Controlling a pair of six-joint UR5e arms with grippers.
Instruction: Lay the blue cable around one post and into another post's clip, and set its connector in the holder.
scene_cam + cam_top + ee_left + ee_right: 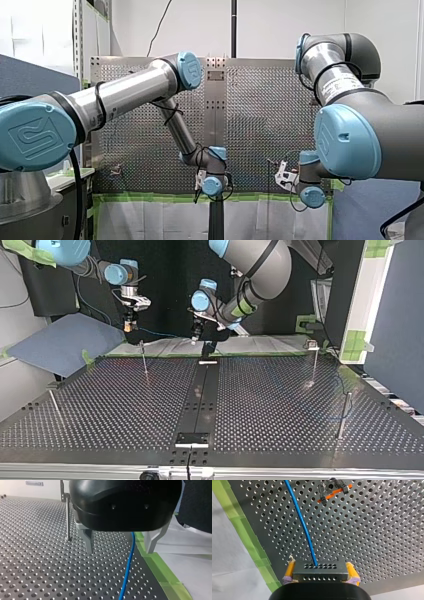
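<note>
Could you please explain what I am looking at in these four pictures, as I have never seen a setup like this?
These are two robot arms working at a metal table full of small holes. One picture looks from behind the arms, one faces them from across the table, and the other two come from cameras on the arms' wrists. Thin upright posts stand on the table. My right gripper has its yellow-padded fingers shut on a grey connector, and the blue cable runs out of that connector. My left gripper is open: the cable passes between its two metal fingers without being clamped.
</note>
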